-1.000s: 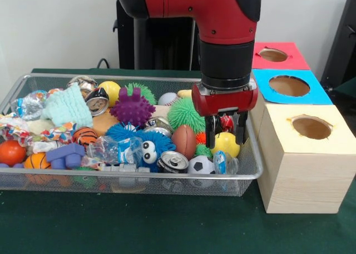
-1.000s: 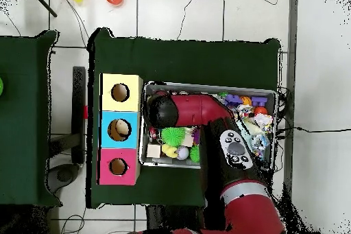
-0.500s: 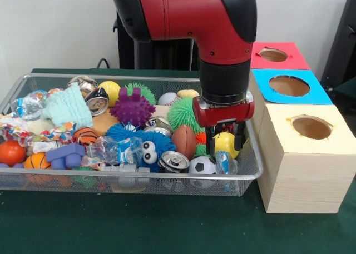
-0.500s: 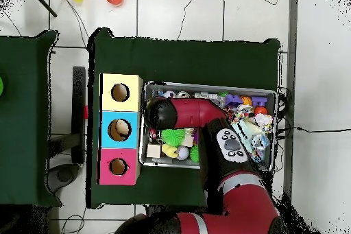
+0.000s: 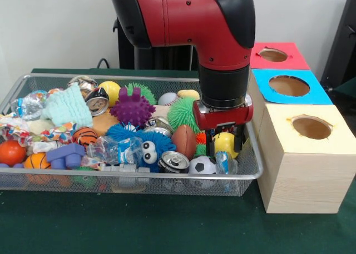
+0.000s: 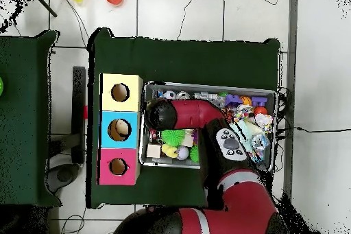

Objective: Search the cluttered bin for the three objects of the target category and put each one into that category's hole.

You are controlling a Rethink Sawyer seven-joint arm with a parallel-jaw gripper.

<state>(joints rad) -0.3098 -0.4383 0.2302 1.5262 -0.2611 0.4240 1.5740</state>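
no readable writing anywhere; only blue-and-white labels on the crinkled clear bottles. gripper (image 5: 226,144) down inside the bin (image 5: 167,178) at its box-side end, dark fingers spread on either side of a yellow ball (image 5: 225,143), pinching nothing visible. one bottle (image 5: 226,163) just below the fingers, against the bin's near rim beside a soccer ball (image 5: 201,165). a second bottle (image 5: 114,150) in the middle by the blue googly-eyed toy (image 5: 146,148), a third (image 5: 29,105) at the far-left end. red-faced hole (image 5: 273,55) farthest back on the wooden box row, uncovered, behind the blue (image 5: 289,85) and yellow (image 5: 311,127) ones. bare green table (image 5: 139,226) in front of the bin.
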